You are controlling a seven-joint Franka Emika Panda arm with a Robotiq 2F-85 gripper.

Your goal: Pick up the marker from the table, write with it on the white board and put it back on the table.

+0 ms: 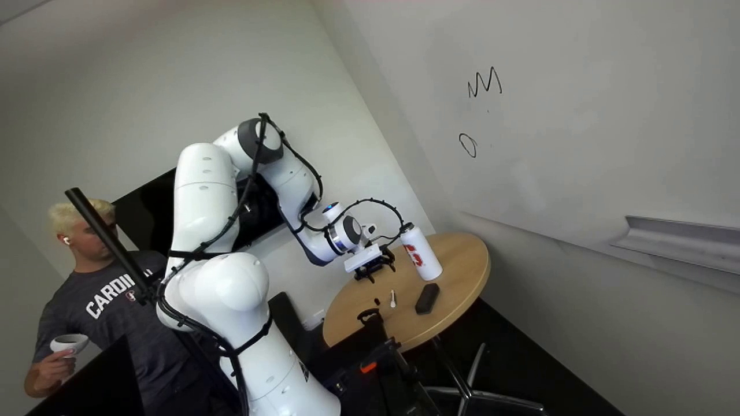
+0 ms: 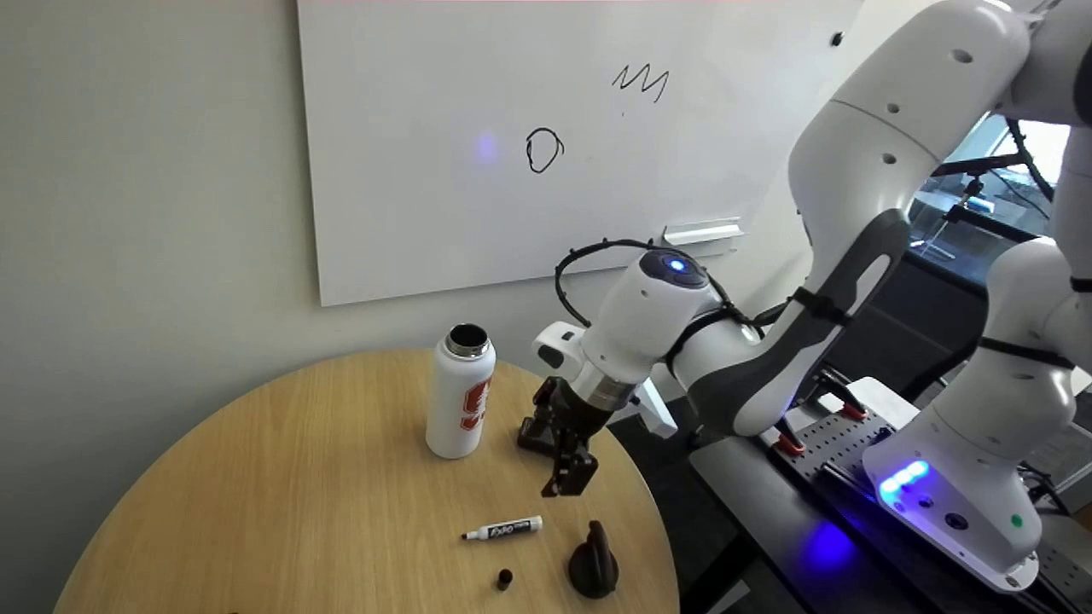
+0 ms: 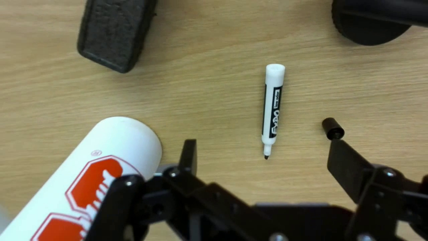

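The wrist view crops the table (image 3: 214,97), bottle (image 3: 87,170) and dark block (image 3: 115,33).

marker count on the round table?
1. The uncapped marker lies on the table between the white bottle and the small dark cap. No second one shows in any view, though one hidden behind something can't be ruled out.

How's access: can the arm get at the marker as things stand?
Likely yes: the tool is open, and in the wrist view nothing covers the marker; the bottle stands to one side.
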